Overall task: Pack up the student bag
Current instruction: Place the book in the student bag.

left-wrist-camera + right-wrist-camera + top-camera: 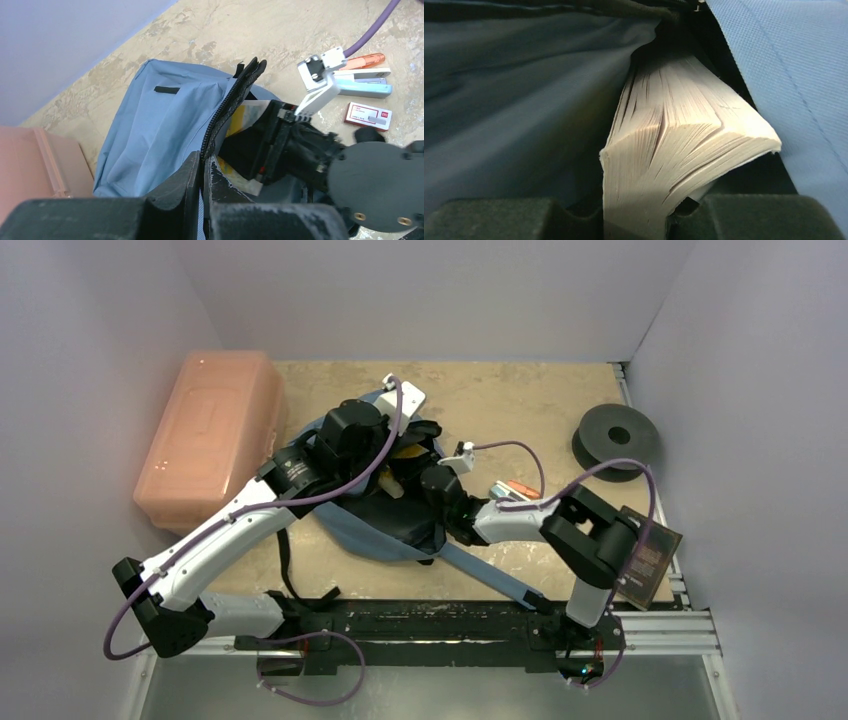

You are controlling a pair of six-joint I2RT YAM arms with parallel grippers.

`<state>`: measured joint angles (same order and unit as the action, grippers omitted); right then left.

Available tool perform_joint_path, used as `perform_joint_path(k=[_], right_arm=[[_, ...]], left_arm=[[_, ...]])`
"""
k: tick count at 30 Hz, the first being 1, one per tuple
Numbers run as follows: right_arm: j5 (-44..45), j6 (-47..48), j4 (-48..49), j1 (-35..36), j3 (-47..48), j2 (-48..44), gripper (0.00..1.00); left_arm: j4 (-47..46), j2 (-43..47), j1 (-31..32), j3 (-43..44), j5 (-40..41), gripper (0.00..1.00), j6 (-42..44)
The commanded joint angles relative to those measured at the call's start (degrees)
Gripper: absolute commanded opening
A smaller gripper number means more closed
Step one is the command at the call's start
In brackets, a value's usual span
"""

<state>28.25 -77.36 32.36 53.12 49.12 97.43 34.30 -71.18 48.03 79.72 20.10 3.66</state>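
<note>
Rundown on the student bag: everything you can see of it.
The student bag is soft blue-grey fabric with black zipper trim and black straps trailing toward the near edge. It lies on the table, unzipped, mouth open. The left gripper is shut on the zipper edge, holding it up; the right gripper reaches inside, shut on a thick book.

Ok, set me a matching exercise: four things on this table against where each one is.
1 student bag
2 pink box
3 black reel
4 book

A clamped in the right gripper
B at the far left
C at the far right
D zipper edge pinched by the left gripper

Pairs: 1-D, 2-B, 3-C, 4-A
</note>
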Motion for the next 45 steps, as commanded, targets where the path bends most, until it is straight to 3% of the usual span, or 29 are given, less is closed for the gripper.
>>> perform_joint_path(k=[1, 4, 7, 11, 14, 16, 19, 25, 27, 31, 36, 38, 41, 45], right_arm=[[7.0, 3.1, 15.5, -0.5, 5.1, 6.6, 0.32], [2.6, -0.4, -3.3, -0.3, 7.9, 2.9, 0.72], [-6.7, 0.5, -14.0, -0.3, 7.8, -0.2, 0.97], [-18.1, 4.2, -14.5, -0.4, 4.0, -2.1, 0.99], [-19.6, 5.9, -10.8, -0.4, 1.1, -2.8, 0.99], [-19.6, 5.6, -9.8, -0.4, 0.4, -2.6, 0.87], [-21.8, 4.3, -7.1, -0.6, 0.9, -0.5, 0.5], [-17.0, -1.1, 4.4, -1.4, 5.4, 6.8, 0.01], [-10.1, -4.3, 5.4, -1.4, 6.8, 8.7, 0.0], [-8.4, -10.0, 11.5, -2.7, 8.6, 11.7, 0.0], [-7.3, -15.6, 3.9, -2.5, 11.0, 12.2, 0.0], [-9.1, -13.4, 7.2, -2.5, 11.1, 13.6, 0.0], [-12.6, -11.0, 2.2, -2.6, 15.2, 15.8, 0.0], [-13.4, -10.1, 5.9, -2.0, 12.1, 15.5, 0.0]], left_arm=[[-5.5, 0.7, 0.1, 2.2, 1.0, 0.0, -0.2], [-5.5, 0.9, 0.2, 1.6, 1.4, 0.0, -0.1], [-5.7, 0.9, 0.2, 1.1, 1.2, 0.0, -0.1], [-5.5, 0.9, 0.2, 1.0, 0.2, 0.0, -0.6], [-5.0, 1.3, 0.1, 1.0, 0.1, 0.0, -0.5], [-4.8, 1.5, 0.2, 1.1, 0.1, 0.0, -0.1], [-4.3, 1.3, 0.2, 1.3, 0.1, 0.0, 0.2], [-3.5, 0.9, 0.2, 2.0, -0.6, 0.0, 0.0], [-3.2, 0.8, 0.2, 1.9, -0.2, 0.0, 0.0], [-3.1, 0.9, 0.2, 1.8, 0.2, 0.0, -0.3], [-3.3, 0.9, 0.2, 1.8, 0.9, 0.0, 0.2], [-3.4, 0.9, 0.3, 1.8, 0.7, 0.0, 0.2], [-3.4, 0.8, 0.2, 1.5, 0.4, 0.0, 0.0], [-3.7, 0.5, 0.2, 1.1, 0.6, 0.0, -0.1]])
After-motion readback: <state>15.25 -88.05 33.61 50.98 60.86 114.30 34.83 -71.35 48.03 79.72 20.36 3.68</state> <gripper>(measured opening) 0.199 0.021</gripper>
